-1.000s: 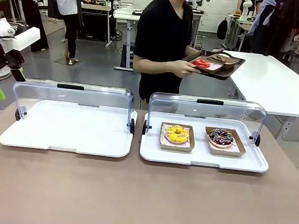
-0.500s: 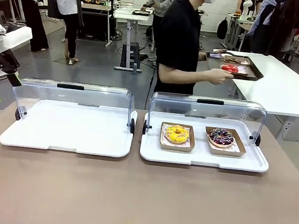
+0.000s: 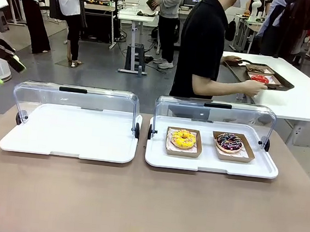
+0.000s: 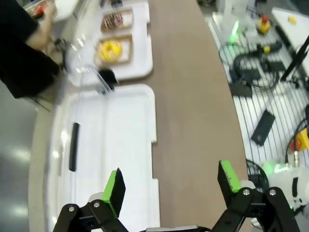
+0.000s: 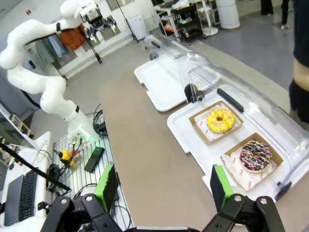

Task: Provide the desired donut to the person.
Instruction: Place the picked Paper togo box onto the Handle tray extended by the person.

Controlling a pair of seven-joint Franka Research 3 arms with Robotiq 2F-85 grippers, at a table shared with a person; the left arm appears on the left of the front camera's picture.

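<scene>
- I see two candidates in the right display tray point(image 3: 211, 164), right of centre in the front view: a yellow-iced donut point(image 3: 183, 138) and, just beside it, a chocolate sprinkled donut point(image 3: 229, 141). Each sits in its own shallow brown cardboard boat.
- Which one the person point(image 3: 203, 44) wants I cannot tell. They stand at the upper middle of the front view, turned toward the white side table point(image 3: 305, 95), with a hand on a dark tray point(image 3: 260, 75) that carries more pastries.
- Handling, as I judge it: both donuts look light, soft and easily dented, and the icing would smear onto my pads. I would pinch the stiff rim of a cardboard boat rather than the dough (the boat's side wall gives a flat edge to bite on).
- The cardboard is thin, so a gentle pinch near a corner should keep it from folding or tipping.
- The trays are smooth white plastic with rounded corners. The clear domed lid point(image 3: 216, 112), with its black handle, stands swung up at the back, so access from above and from the near side looks free.
- The left display tray point(image 3: 69, 146) is bare white plastic, lid likewise raised.
- My left gripper point(image 4: 171, 186) is spread wide with nothing between its green pads, hanging over the near end of the left tray in its wrist view.
- My right gripper point(image 5: 164, 186) is also spread and empty, high above the brown table point(image 5: 145, 159), well apart from the donuts.
</scene>
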